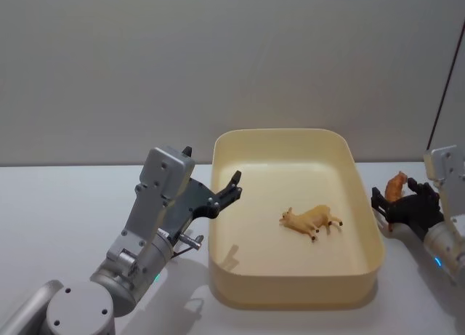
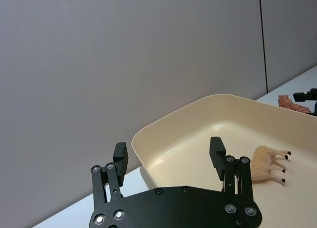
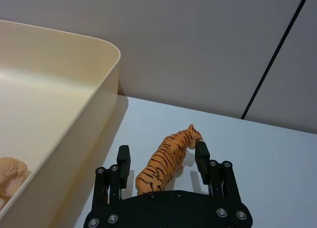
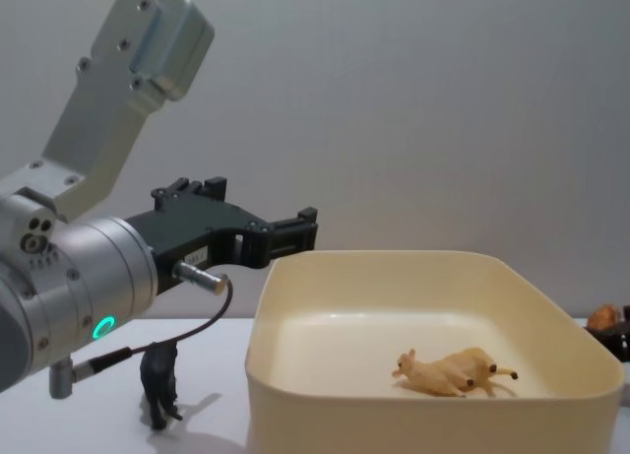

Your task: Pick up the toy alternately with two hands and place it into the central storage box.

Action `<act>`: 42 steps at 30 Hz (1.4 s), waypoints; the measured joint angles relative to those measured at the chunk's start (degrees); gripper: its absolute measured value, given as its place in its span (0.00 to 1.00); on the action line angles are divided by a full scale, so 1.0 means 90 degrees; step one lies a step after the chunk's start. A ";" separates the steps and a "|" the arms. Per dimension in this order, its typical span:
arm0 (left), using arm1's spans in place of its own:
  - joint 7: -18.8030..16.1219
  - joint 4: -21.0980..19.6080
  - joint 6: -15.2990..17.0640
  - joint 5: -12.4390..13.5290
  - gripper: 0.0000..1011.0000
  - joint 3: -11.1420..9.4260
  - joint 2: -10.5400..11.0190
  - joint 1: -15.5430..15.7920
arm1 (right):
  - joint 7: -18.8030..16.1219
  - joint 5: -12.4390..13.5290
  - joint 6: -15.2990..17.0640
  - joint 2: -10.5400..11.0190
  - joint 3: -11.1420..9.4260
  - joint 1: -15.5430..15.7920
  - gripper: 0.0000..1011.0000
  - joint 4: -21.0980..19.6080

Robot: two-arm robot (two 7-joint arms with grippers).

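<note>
One toy is done, as I judge it: a tan animal figure (image 1: 312,219) lies on its side on the floor of the central storage box (image 1: 290,291), ahead of the left gripper (image 2: 168,148) and a little to its right. This gripper hangs over the near left rim of the box with its fingers wide apart and nothing between them.

The right gripper (image 3: 162,150) is low on the tabletop (image 1: 73,204), just outside the right wall of the box. Its fingers are apart and stand on both sides of a tiger toy (image 3: 166,163). One finger is very close to the tiger's head and the other has a small gap to the body, so the grasp is not yet made. The tiger stands upright on its feet between them.

A small dark animal figure (image 4: 160,383) stands on the tabletop below the left arm, behind its gripper. So I think two toys are left: the tiger first, then the dark one for the left side.

The box is cream-yellow plastic, smooth and a little shiny, with rounded corners and low sloping walls. The toys look like hard moulded plastic; the tiger is orange with thin black stripes, long and narrow. The grippers are flat black plates with silver screws and slim fingers. The tabletop is plain white and matte.
</note>
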State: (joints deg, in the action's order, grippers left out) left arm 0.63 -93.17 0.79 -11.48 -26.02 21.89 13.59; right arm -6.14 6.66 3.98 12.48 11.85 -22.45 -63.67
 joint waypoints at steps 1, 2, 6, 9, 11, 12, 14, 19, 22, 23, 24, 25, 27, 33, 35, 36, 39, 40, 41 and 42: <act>0.0000 0.0000 0.0000 0.0000 0.99 0.0000 0.0000 0.0000 | 0.0007 -0.0010 -0.0008 -0.0007 0.0004 -0.0013 0.79 0.0023; 0.0000 0.0000 0.0000 0.0000 0.99 0.0000 0.0000 0.0000 | 0.0019 -0.0028 -0.0020 -0.0018 0.0010 -0.0035 0.73 0.0062; 0.0000 0.0000 0.0000 0.0000 0.99 0.0000 0.0000 0.0000 | 0.0043 -0.0063 -0.0049 -0.0043 0.0026 -0.0082 0.62 0.0141; 0.0000 0.0000 0.0000 0.0000 0.99 0.0000 0.0000 0.0000 | 0.0058 -0.0083 -0.0066 -0.0056 0.0034 -0.0108 0.53 0.0187; 0.0000 0.0000 0.0000 0.0000 0.99 0.0000 0.0000 0.0000 | 0.0065 -0.0092 -0.0072 -0.0063 0.0038 -0.0119 0.48 0.0208; 0.0000 0.0000 0.0000 0.0000 0.99 0.0000 0.0000 0.0000 | 0.0071 -0.0097 -0.0076 -0.0068 0.0041 -0.0129 0.44 0.0228; 0.0000 0.0000 0.0000 0.0000 0.99 0.0000 0.0000 0.0000 | 0.0075 -0.0104 -0.0080 -0.0073 0.0045 -0.0138 0.38 0.0244; 0.0000 0.0000 0.0000 0.0000 0.99 0.0000 0.0000 0.0000 | 0.0083 -0.0118 -0.0096 -0.0083 0.0049 -0.0157 0.28 0.0273; 0.0000 0.0000 0.0000 0.0000 0.99 0.0000 0.0000 0.0000 | 0.0083 -0.0114 -0.0106 -0.0079 0.0045 -0.0145 0.28 0.0260; 0.0000 0.0000 0.0000 0.0000 0.99 0.0000 0.0000 0.0000 | 0.0083 -0.0111 -0.0109 -0.0076 0.0043 -0.0137 0.28 0.0248; 0.0000 0.0000 0.0000 0.0000 0.99 0.0000 0.0000 0.0000 | 0.0086 -0.0097 -0.0121 -0.0067 0.0035 -0.0113 0.28 0.0212; 0.0000 0.0000 0.0000 0.0000 0.99 0.0000 0.0000 0.0000 | 0.0089 -0.0090 -0.0132 -0.0062 0.0029 -0.0102 0.28 0.0192; 0.0000 0.0000 0.0000 0.0000 0.99 0.0000 0.0000 0.0000 | 0.0094 -0.0078 -0.0159 -0.0052 0.0022 -0.0078 0.28 0.0148; 0.0000 0.0000 0.0000 0.0000 0.99 0.0000 0.0000 0.0000 | 0.0096 -0.0036 -0.0313 0.0005 -0.0024 0.0049 0.28 -0.0138; 0.0000 0.0000 0.0000 0.0000 0.99 0.0000 0.0000 0.0000 | 0.0082 -0.0016 -0.0372 0.0031 -0.0046 0.0095 0.28 -0.0290; 0.0000 0.0000 0.0000 0.0000 0.99 0.0000 0.0000 0.0000 | 0.0069 -0.0007 -0.0390 0.0039 -0.0052 0.0107 0.28 -0.0340; 0.0000 0.0000 0.0000 0.0000 0.99 0.0000 0.0000 0.0000 | -0.0015 0.0041 -0.0448 0.0073 -0.0081 0.0153 0.28 -0.0578; 0.0000 0.0000 0.0000 0.0000 0.99 0.0000 0.0000 0.0000 | -0.0042 0.0056 -0.0458 0.0079 -0.0088 0.0159 0.28 -0.0631; 0.0000 0.0000 0.0000 0.0000 0.99 0.0000 0.0000 0.0000 | -0.0070 0.0070 -0.0466 0.0085 -0.0095 0.0163 0.28 -0.0685; 0.0000 0.0000 0.0000 0.0000 0.99 0.0000 0.0000 0.0000 | -0.0135 0.0108 -0.0476 0.0098 -0.0105 0.0169 0.28 -0.0793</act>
State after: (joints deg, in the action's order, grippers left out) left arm 0.62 -93.17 0.79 -11.48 -26.02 21.89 13.59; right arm -7.36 7.63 -0.31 13.35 10.90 -20.93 -70.81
